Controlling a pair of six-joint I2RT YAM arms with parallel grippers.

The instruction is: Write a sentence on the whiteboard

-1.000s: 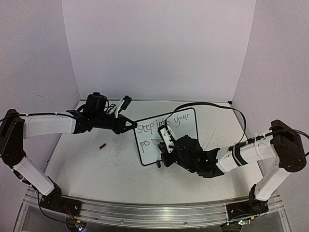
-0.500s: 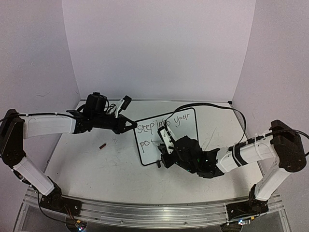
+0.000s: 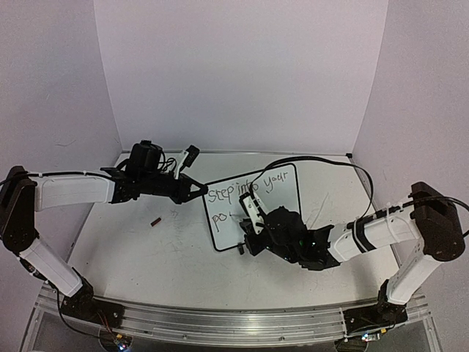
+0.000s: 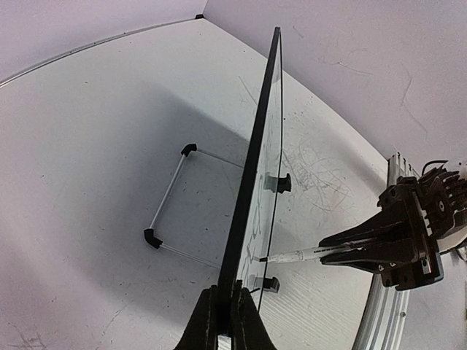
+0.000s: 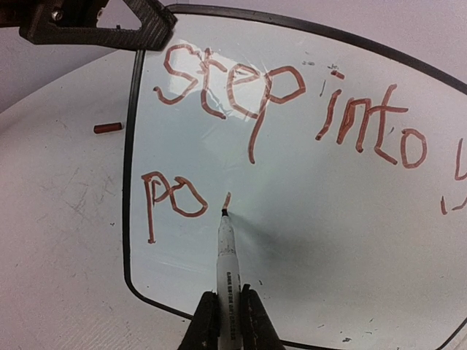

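The whiteboard (image 3: 282,198) stands tilted on the table, black-framed. My left gripper (image 3: 199,187) is shut on its left edge, which shows edge-on in the left wrist view (image 4: 255,168) between my jaws (image 4: 226,292). My right gripper (image 3: 253,224) is shut on a white marker (image 5: 228,262), its tip touching the board (image 5: 328,240). The sentence (image 5: 292,102) reads "step into y…" on the top line; below are "po" (image 5: 171,200) and a short stroke at the tip. It looks reddish-brown in the right wrist view. The marker also shows in the left wrist view (image 4: 299,256).
A small dark red cap-like piece (image 3: 155,221) lies on the table left of the board and also shows in the right wrist view (image 5: 106,128). The board's wire stand with black feet (image 4: 171,197) rests behind it. A black cable (image 3: 330,163) arcs over the board's right side.
The right gripper and marker have shifted very slightly at the short stroke after "po". The left arm and the board have not moved.
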